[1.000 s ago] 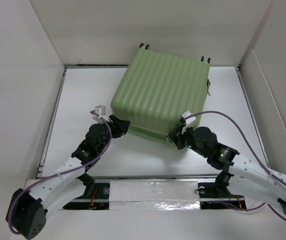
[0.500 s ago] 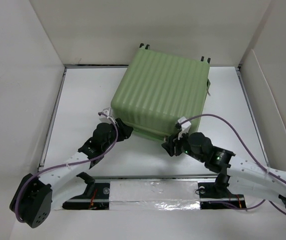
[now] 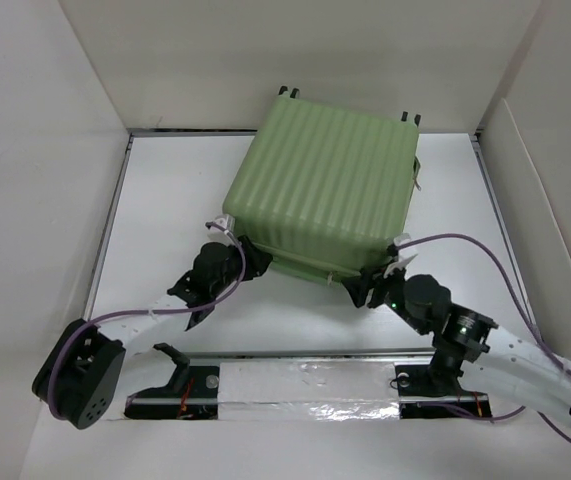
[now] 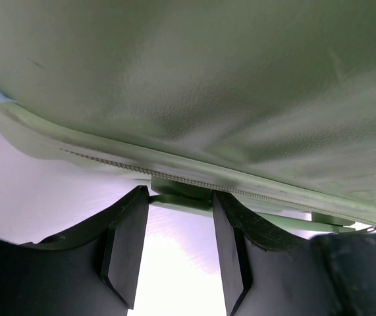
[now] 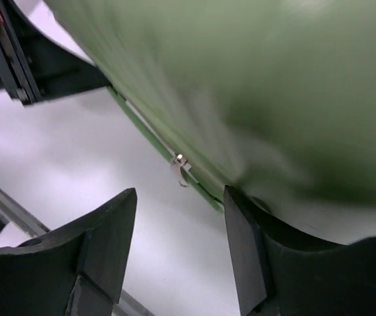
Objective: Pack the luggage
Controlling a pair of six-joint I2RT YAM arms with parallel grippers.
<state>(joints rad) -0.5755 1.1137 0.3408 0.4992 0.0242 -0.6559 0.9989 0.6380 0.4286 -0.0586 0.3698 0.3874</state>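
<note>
The luggage (image 3: 325,180) is a light-green ribbed suitcase lying flat at the middle back of the table, lid down on its base. My left gripper (image 3: 249,258) is at its near left corner. In the left wrist view that gripper (image 4: 180,194) is open, its tips touching a thin green strip (image 4: 181,204) just under the zipper line (image 4: 108,161); the shell (image 4: 207,79) fills the view above. My right gripper (image 3: 365,288) is at the near right corner, open (image 5: 180,192), with the thin green strip reaching in between its fingers. A metal zipper pull (image 5: 180,163) hangs from the shell (image 5: 273,79) just beyond them.
White walls (image 3: 55,150) box in the table on three sides. A taped strip (image 3: 305,385) and the arm mounts run along the near edge. The left arm's black gripper body (image 5: 23,59) shows at the top left of the right wrist view.
My right gripper has gone from shut to open and shifted slightly right along the luggage's near edge. My left arm has folded lower, its gripper sliding right to the near left corner.
</note>
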